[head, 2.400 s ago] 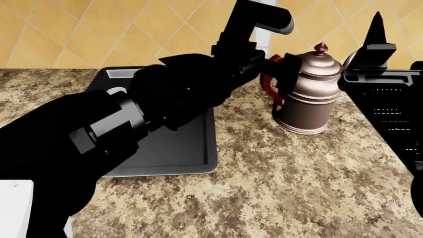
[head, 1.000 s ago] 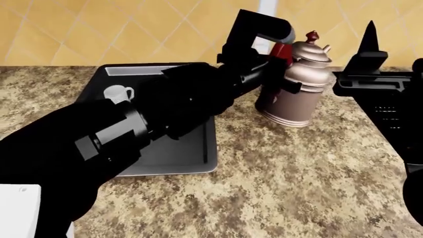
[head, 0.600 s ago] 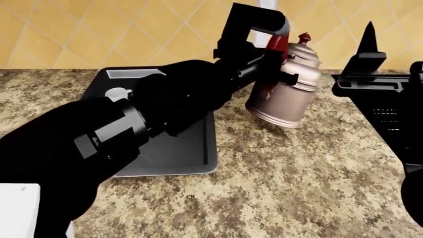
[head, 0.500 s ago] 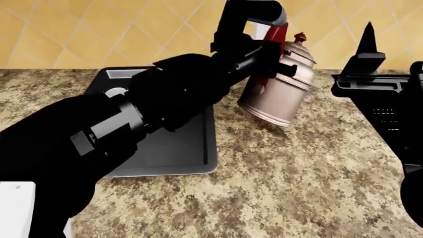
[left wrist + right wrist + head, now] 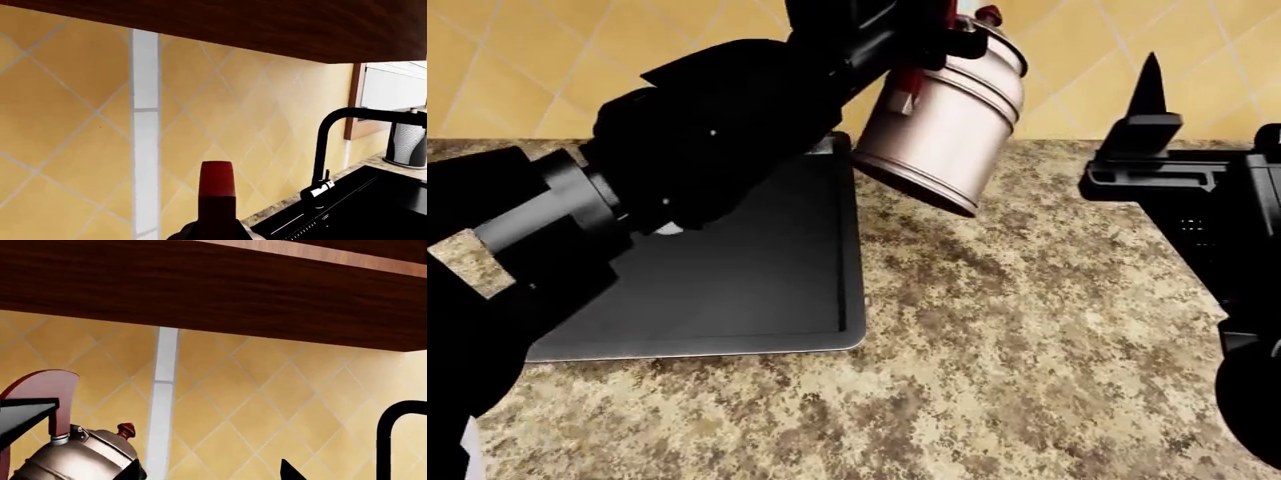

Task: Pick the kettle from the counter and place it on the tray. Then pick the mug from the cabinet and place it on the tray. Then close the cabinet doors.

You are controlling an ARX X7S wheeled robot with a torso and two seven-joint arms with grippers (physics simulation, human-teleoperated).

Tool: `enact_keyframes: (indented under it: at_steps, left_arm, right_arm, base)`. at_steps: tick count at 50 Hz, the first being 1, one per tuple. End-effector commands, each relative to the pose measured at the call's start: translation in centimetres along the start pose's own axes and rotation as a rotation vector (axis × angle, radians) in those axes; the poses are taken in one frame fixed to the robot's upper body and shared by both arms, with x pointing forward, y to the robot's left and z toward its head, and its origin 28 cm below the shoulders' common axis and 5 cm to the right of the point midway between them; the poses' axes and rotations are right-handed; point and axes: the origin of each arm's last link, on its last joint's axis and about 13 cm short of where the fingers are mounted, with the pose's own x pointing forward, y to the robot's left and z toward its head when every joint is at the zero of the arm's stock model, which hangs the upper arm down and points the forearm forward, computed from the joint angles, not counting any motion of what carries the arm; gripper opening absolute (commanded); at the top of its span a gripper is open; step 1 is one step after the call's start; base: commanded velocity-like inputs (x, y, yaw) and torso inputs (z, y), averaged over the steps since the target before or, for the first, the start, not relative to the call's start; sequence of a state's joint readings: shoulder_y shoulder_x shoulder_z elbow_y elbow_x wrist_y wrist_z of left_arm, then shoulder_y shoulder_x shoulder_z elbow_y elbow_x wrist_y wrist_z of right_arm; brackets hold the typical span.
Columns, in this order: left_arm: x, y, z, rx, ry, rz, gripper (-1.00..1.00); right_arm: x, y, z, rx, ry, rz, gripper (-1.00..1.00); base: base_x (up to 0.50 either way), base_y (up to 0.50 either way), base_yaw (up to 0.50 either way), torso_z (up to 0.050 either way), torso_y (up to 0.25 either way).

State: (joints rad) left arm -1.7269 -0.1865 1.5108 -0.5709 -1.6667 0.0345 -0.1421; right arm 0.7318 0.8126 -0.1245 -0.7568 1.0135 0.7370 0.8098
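Note:
The ribbed metal kettle (image 5: 941,120) hangs tilted in the air, above the counter (image 5: 1041,330) by the tray's right rim. My left gripper (image 5: 905,28) is shut on its dark red handle (image 5: 217,192), which fills the jaws in the left wrist view. The dark grey tray (image 5: 761,280) lies flat below and to the left, partly under my left arm. A white sliver of the mug (image 5: 667,229) shows on the tray at the arm's edge. My right gripper (image 5: 1149,105) stands open to the right of the kettle (image 5: 73,457), holding nothing.
A tiled wall rises behind the counter, and a dark wood cabinet underside (image 5: 213,290) hangs above. A black faucet (image 5: 330,145) and glossy black sink panel (image 5: 363,210) lie to one side, with a paper towel roll (image 5: 407,145) beyond.
My left gripper has raised the kettle off the counter and carried it left toward the tray, tilting it further. The right arm has hardly moved.

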Motion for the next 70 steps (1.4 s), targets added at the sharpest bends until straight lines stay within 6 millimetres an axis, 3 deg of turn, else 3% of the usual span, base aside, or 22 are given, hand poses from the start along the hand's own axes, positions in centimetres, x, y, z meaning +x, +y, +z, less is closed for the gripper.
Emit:
enact_keyframes:
  at_steps: [1, 12, 30, 42, 70]
  left_arm:
    - [-1.3, 1.4, 3.1, 0.018, -0.147, 0.069, -1.00]
    - [-3.3, 3.8, 4.9, 0.039, -0.247, 0.199, -1.00]
    - [-6.5, 6.0, 2.8, 0.082, -0.289, 0.321, -1.00]
    - [-5.0, 8.5, 2.1, 0.113, -0.276, 0.476, -1.00]
    - [-1.4, 10.9, -3.2, 0.105, -0.144, 0.581, -1.00]
  right_arm:
    - [0.1, 0.3, -0.2, 0.002, 0.004, 0.008, 1.00]
    - [0.1, 0.6, -0.5, 0.004, 0.010, 0.014, 1.00]
    - [0.1, 1.0, -0.8, 0.007, 0.020, 0.024, 1.00]
    - [0.1, 1.2, -1.2, 0.010, 0.029, 0.029, 1.00]
    - [0.1, 1.2, -2.2, 0.016, 0.049, 0.026, 1.00]
  base:
    - [0.00, 0.00, 0.00, 0.000, 0.000]
    - [0.00, 0.00, 0.00, 0.000, 0.000]
    - [0.00, 0.00, 0.00, 0.000, 0.001]
    - [0.00, 0.00, 0.00, 0.000, 0.001]
    - [0.00, 0.00, 0.00, 0.000, 0.001]
